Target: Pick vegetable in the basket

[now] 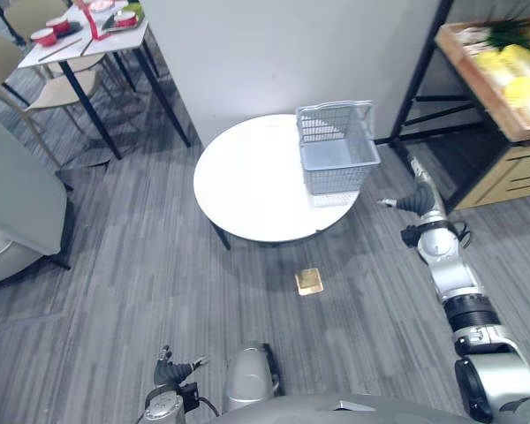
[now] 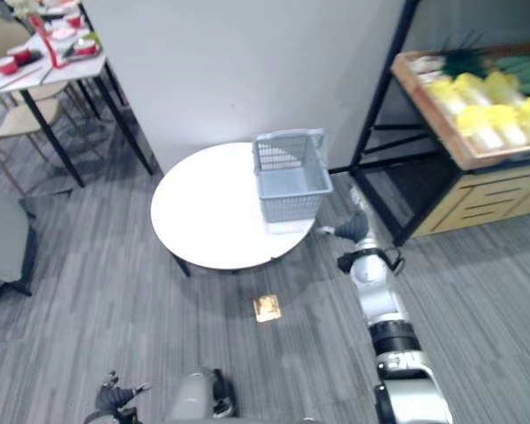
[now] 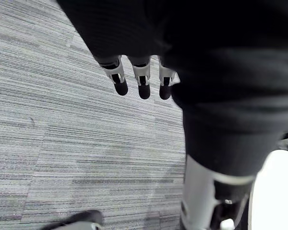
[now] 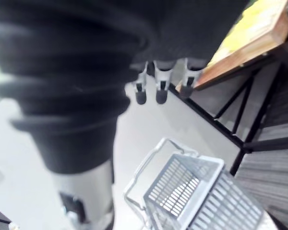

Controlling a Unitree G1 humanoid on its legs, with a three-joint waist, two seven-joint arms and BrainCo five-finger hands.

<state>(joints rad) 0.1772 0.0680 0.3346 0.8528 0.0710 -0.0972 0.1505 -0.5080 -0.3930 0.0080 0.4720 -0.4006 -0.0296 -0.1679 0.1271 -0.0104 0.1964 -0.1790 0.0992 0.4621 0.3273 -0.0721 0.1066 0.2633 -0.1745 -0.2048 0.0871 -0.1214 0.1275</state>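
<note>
- Silver-grey right arm stretches forward, its right hand (image 1: 415,196) empty with fingers straight, between table and rack.
- Left hand (image 1: 172,371) hangs low over grey carpet (image 3: 62,143), fingers relaxed, empty.
- Pale grey basket (image 1: 340,175) stands upright on the round white table (image 1: 247,185), just left of the right hand and apart from it.
- Yellow vegetables (image 2: 473,119) lie in a wooden tray (image 2: 427,115) on the black rack (image 1: 421,69), beyond and right of that hand; their direction cannot be told.
</note>
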